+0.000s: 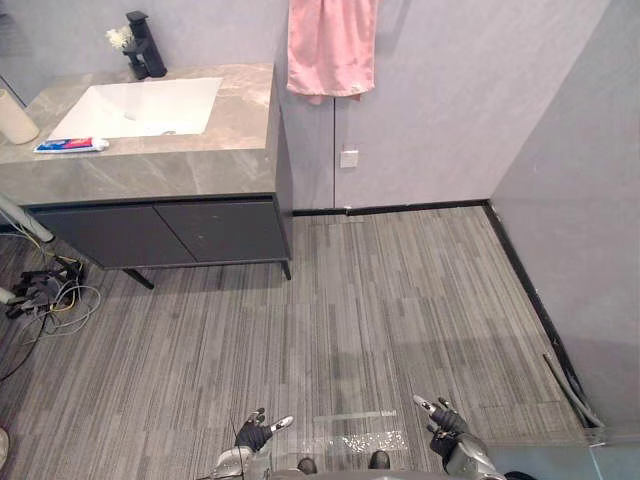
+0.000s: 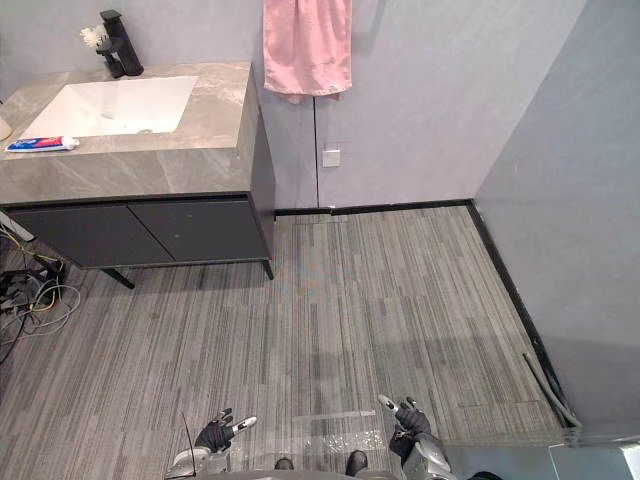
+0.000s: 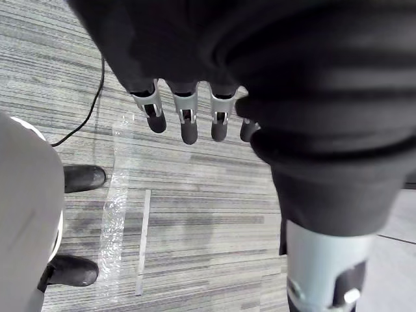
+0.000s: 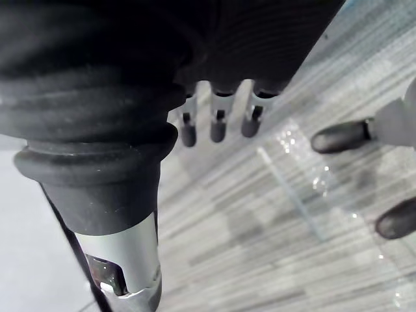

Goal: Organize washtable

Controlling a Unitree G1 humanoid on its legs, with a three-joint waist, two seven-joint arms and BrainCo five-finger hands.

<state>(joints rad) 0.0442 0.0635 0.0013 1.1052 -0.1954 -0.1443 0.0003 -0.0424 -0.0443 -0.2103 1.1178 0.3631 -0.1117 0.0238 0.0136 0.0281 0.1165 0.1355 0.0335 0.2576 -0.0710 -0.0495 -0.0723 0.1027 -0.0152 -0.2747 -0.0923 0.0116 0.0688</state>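
The left hand (image 1: 253, 435) hung low over the floor (image 1: 380, 300), fingers (image 3: 188, 123) straight and apart, touching nothing. The right hand (image 1: 443, 420) was likewise open (fingers (image 4: 218, 129) extended, palm empty). The washtable surface (image 1: 240, 115) stood well apart from both hands, carrying a white sink (image 1: 140, 105), a black faucet (image 1: 145, 45) and a toothpaste tube (image 1: 70, 145) just beside the sink. A beige object (image 1: 12, 118) was cut off at the left edge and could not be identified. A pink towel (image 1: 330, 45) hung on the wall.
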